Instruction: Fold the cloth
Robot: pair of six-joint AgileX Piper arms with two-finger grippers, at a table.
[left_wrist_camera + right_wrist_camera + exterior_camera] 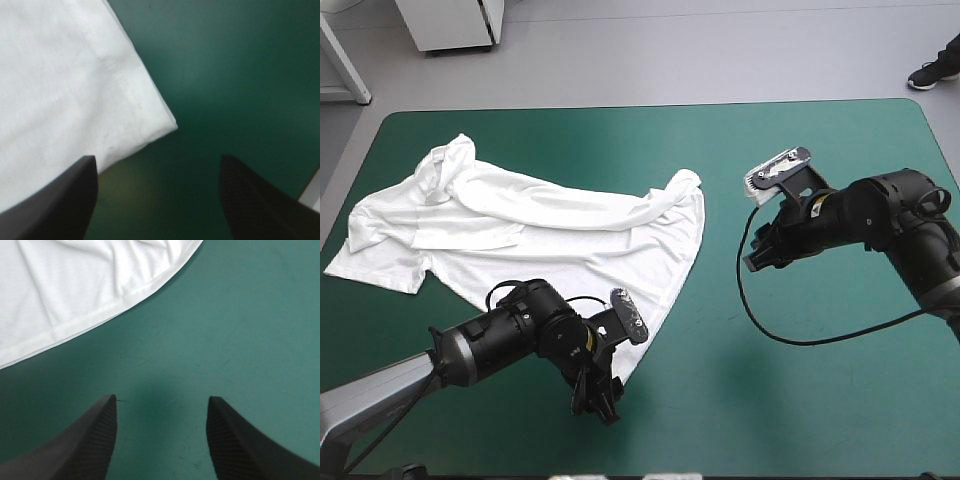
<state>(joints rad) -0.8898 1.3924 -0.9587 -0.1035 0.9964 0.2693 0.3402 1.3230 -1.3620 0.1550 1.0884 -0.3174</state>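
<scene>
Teal-green cover (pixel 800 400) spans the whole tabletop. A white, short-sleeved T-shirt (pixel 540 230) lies on the tabletop's left half, mostly spread flat. Its upper part is rumpled and folded over toward the far left corner, and one sleeve reaches toward the left edge. The cloth stretches from there to about the middle of the tabletop, and one hem corner points toward the near edge.

The left gripper (pixel 598 395) sits low at that hem corner, close to the near edge. Its black fingers (pixel 60 200) are spread wide. The stitched corner of the T-shirt lies just ahead of the gap between them, with white cloth running past one finger (whether that finger touches the cloth cannot be told).

The right gripper (pixel 757 255) is over bare cover on the right half of the tabletop, just beside the T-shirt's right edge. Its fingers are also spread apart with nothing between them. The curved hem lies ahead of them, clear of both tips.
</scene>
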